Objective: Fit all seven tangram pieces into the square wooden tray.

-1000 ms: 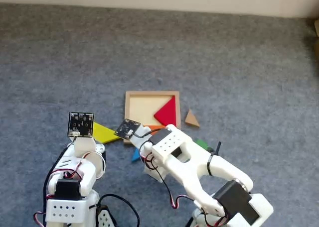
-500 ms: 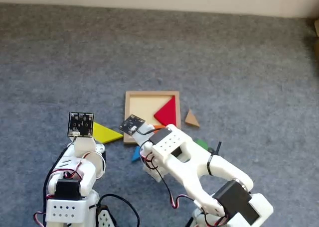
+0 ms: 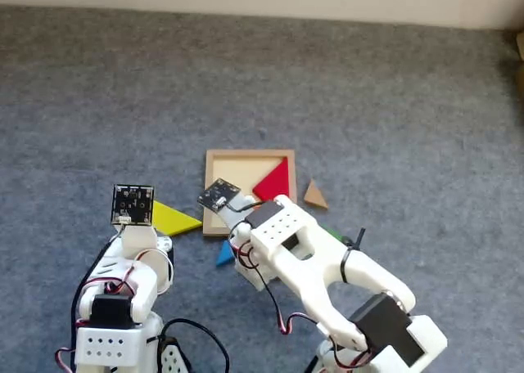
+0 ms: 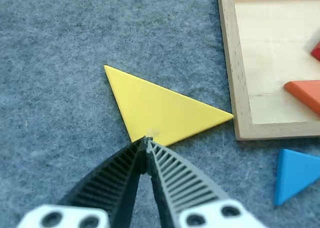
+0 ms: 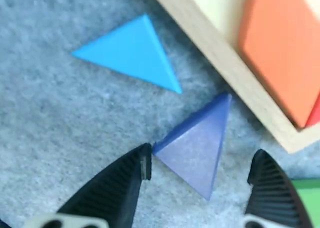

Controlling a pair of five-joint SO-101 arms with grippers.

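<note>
The square wooden tray (image 3: 214, 170) lies mid-table with a red triangle (image 3: 274, 182) inside; an orange piece (image 5: 280, 48) also rests in it by the near rim. A big yellow triangle (image 4: 157, 108) lies on the carpet just outside the tray's left wall (image 4: 231, 63), and my left gripper (image 4: 146, 140) is shut with its tips at that triangle's near edge. My right gripper (image 5: 200, 160) is open, its fingers either side of a dark blue triangle (image 5: 197, 143). A light blue triangle (image 5: 127, 53) lies beside it.
A tan triangle (image 3: 314, 195) sits right of the tray, and a green piece (image 3: 332, 235) peeks out beside the right arm. Grey carpet stretches wide behind and to both sides of the tray.
The right arm's wrist has swung slightly up and right toward the tray's near edge. The left arm and the yellow triangle have stayed put.
</note>
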